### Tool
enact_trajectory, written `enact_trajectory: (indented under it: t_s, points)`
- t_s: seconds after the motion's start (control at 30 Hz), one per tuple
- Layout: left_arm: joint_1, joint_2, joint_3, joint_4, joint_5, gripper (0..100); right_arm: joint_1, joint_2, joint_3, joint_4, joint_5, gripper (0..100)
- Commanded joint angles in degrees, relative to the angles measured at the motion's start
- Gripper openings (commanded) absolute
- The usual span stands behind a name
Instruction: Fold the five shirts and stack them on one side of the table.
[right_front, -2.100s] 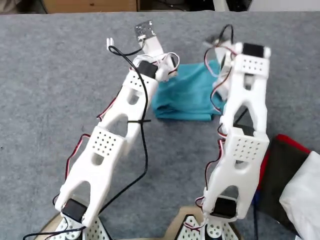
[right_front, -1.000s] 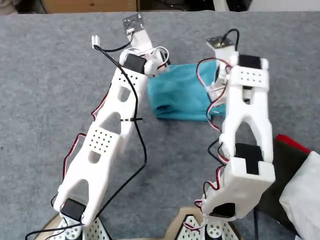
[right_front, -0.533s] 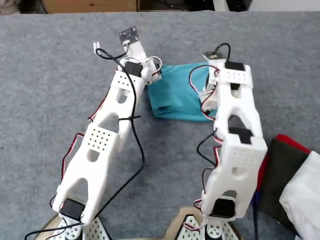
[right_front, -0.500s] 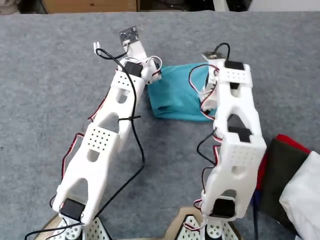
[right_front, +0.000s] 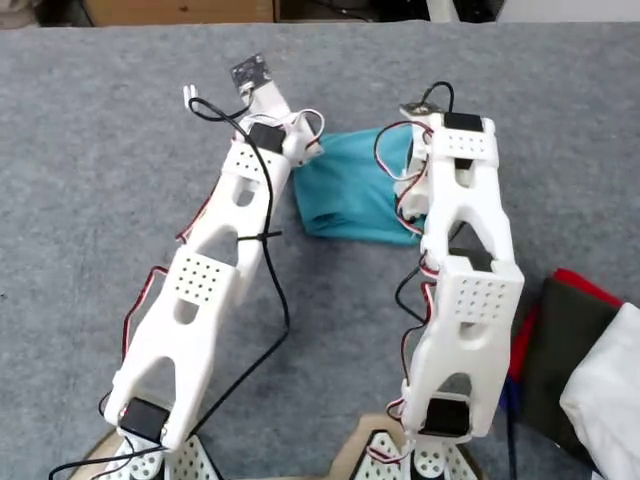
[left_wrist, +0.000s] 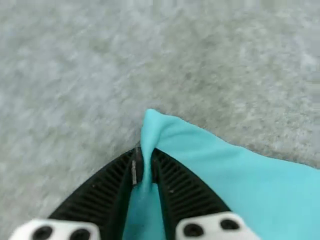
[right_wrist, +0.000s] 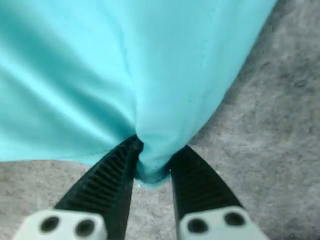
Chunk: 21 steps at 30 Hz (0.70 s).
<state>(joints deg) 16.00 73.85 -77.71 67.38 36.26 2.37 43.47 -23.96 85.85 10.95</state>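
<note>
Both pairs of jaws are closed narrow on cloth. The left gripper (left_wrist: 144, 162) pinches a raised corner of the teal shirt (left_wrist: 225, 175), with a thin fold squeezed between its ribbed black fingers (left_wrist: 175, 187). The right gripper (right_wrist: 152, 160) clamps a thicker bunch of the same shirt's edge, and the fabric puckers toward its tips. In the high view the teal shirt (right_front: 350, 190) lies folded on the grey table (right_front: 100, 150), between the two arms, left arm at its left far corner and right arm along its right edge. Well apart from the shirt, to its right and nearer the arm bases, a dark garment (right_front: 560, 340) with a red edge lies under a white garment (right_front: 605, 385)
</note>
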Motion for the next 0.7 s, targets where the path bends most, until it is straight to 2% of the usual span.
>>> enact_trajectory:
  t_s: [0.0, 0.2, 0.4, 0.67]
  points:
    - [0.44, -1.19, -1.85, 3.87, 2.46, 2, -2.77, -1.19, -0.13, 2.20, 0.26, 0.5]
    - [2.02, -1.19, -19.08, 11.87, 2.29, 2, -0.22, -13.76, -0.04, 4.57, 0.62, 0.5]
    - [5.89, -8.66, -17.41, 14.15, 2.46, 2, 5.58, -25.54, 0.22, 9.14, 0.62, 0.4]
    - [13.19, -16.40, -17.49, 14.07, 2.55, 2, 19.12, -36.18, 0.31, 15.56, 5.54, 0.4]
